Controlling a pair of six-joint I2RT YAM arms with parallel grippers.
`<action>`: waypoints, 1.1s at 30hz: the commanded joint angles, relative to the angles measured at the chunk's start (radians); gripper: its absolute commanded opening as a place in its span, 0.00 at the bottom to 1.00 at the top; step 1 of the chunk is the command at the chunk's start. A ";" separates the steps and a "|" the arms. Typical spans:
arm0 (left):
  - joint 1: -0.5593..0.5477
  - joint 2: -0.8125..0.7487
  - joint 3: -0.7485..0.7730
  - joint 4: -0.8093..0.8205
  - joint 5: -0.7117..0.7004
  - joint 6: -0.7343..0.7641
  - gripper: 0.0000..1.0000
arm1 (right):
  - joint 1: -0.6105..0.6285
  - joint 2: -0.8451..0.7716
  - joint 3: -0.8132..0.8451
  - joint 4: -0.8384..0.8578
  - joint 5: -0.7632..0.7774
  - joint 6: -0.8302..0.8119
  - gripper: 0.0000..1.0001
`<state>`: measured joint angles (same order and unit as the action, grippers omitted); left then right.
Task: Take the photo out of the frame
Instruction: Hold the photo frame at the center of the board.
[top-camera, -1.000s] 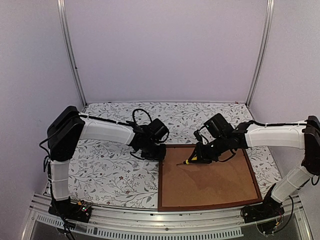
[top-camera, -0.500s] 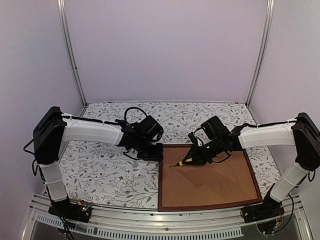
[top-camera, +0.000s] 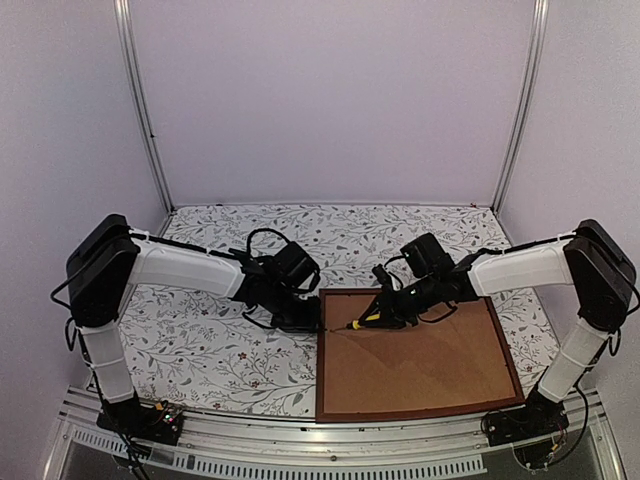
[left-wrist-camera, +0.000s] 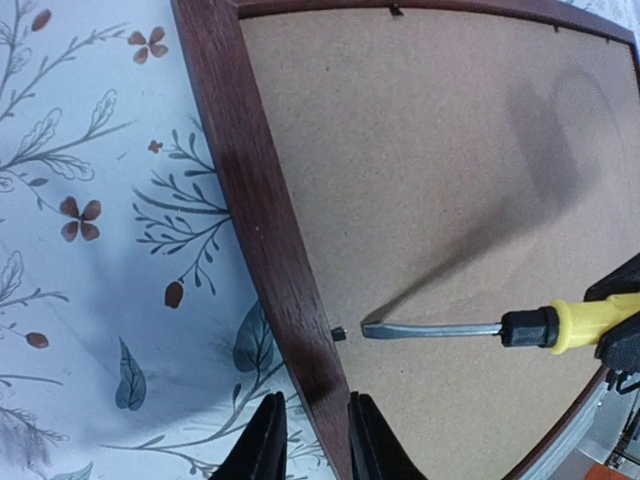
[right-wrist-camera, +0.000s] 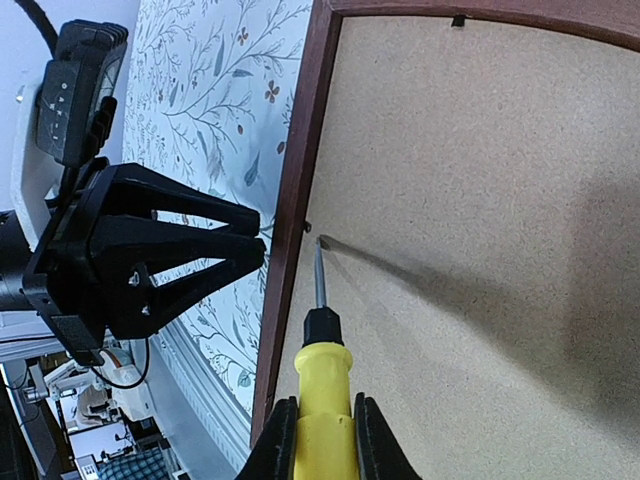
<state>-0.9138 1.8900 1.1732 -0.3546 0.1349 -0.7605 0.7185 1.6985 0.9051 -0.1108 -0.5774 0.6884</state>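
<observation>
- The bench (top-camera: 220, 350), covered in a leafy cloth, carries everything.
- The frame (top-camera: 320, 385) lies face down in the lower right of the top view. It's thin dark wood that looks stiff but light, so it would probably skid if poked. A rail is the sensible place to hold it.
- The backing board (top-camera: 420, 365) fills the frame. It's plain brown, seated, and looks thin and rigid.
- The photo isn't visible at all, presumably because it's under that board inside the frame. It's likely thin and easy to crease, so it's best lifted flat by its border.
- The left fingers (left-wrist-camera: 268, 445) are slightly open by the frame's left rail, at the bottom of the left wrist view.
- The right fingers (right-wrist-camera: 372, 440) are closed on a yellow-handled screwdriver (right-wrist-camera: 322, 385).
- The blade tip sits just beside a small dark tab (left-wrist-camera: 338, 333) on the rail's inner edge.
</observation>
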 joint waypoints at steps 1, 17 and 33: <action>0.016 0.034 -0.004 0.039 0.033 -0.001 0.24 | -0.007 0.031 0.011 0.016 -0.012 0.007 0.00; 0.024 0.082 0.025 0.011 0.009 0.019 0.15 | -0.013 0.072 0.028 0.018 -0.031 -0.007 0.00; 0.023 0.139 0.081 -0.009 0.013 0.042 0.06 | -0.003 0.131 0.032 0.048 -0.132 -0.027 0.00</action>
<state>-0.8963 1.9572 1.2404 -0.4068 0.1570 -0.7456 0.6933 1.7687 0.9249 -0.0654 -0.6800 0.6758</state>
